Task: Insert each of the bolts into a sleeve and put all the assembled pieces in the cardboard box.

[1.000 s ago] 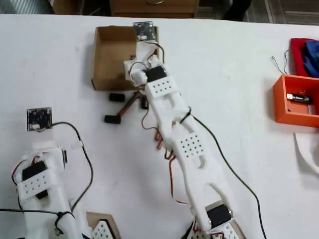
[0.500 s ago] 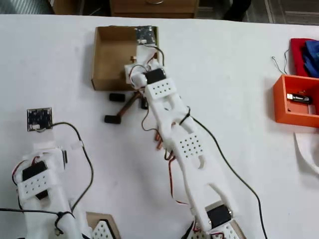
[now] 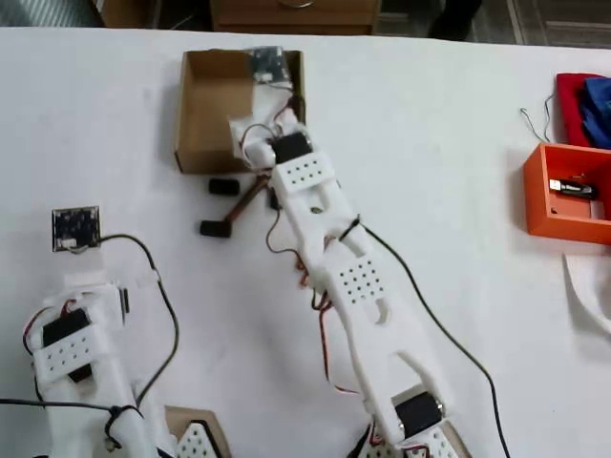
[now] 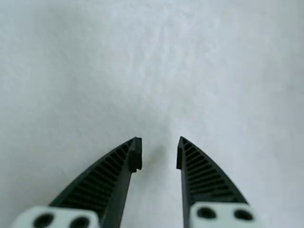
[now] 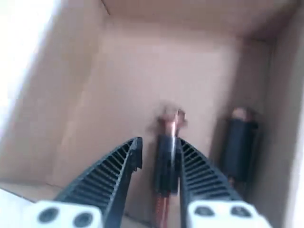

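My right gripper [image 5: 159, 152] hangs inside the cardboard box [image 3: 205, 114], fingers open. Between them lies a copper bolt in a black sleeve [image 5: 166, 159]; it sits close to one finger and apart from the other. A second assembled piece [image 5: 240, 142] lies beside it by the box wall. In front of the box, two loose black sleeves [image 3: 224, 186] [image 3: 216, 229] and a copper bolt [image 3: 250, 196] lie on the white table. More copper bolts [image 3: 307, 277] peek out from under the right arm. My left gripper [image 4: 157, 154] is open over bare table, near the front left.
An orange tray [image 3: 563, 196] holding a small dark object stands at the right edge, with red and blue cloth [image 3: 582, 105] behind it. The right arm [image 3: 344, 277] stretches diagonally across the middle of the table. Cables trail from both arms.
The right gripper has moved left, further over the box. The copper piece seen at its tip half a second ago now lies down in the box. The left arm has stayed still.
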Motion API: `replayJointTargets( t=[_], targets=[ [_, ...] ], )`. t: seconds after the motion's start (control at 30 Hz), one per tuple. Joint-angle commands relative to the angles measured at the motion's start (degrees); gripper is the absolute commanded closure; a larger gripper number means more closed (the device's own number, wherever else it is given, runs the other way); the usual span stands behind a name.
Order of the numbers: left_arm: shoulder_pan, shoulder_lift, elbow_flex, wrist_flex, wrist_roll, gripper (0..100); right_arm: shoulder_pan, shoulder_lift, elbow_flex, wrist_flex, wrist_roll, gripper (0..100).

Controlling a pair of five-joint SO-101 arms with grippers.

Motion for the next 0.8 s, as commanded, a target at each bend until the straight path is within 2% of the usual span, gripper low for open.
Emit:
replayJointTargets(
  t=[0.0, 0.1, 0.27, 0.33, 0.43, 0.57, 0.77],
  targets=[
    [-0.53, -0.53, -0.31, -0.62, -0.09, 85, 1.71, -1.01, -11.34, 1.89, 0.44, 90.4],
    [-0.53, -0.53, -0.31, -0.62, -0.09, 85, 3.38, -2.95, -10.73, 2.86, 1.14, 90.4],
    [-0.53, -0.53, -0.31, -0.62, -0.09, 85, 3.56, -4.18, -3.87, 4.26, 6.86, 90.4],
    [-0.53, -0.53, -0.31, -0.62, -0.09, 85, 3.12, -4.18, -1.76, 4.26, 6.86, 90.9],
    [-0.53, -0.53, -0.31, -0.62, -0.09, 85, 2.59, -4.18, -0.09, 4.26, 6.86, 98.2],
    [-0.53, -0.53, -0.31, -0.62, -0.09, 85, 1.63, -4.18, 0.26, 5.32, 7.12, 97.9],
    [-0.53, -0.53, -0.31, -0.62, -0.09, 85, 0.48, -4.18, 0.18, 12.88, 7.21, 97.8]
  ],
)
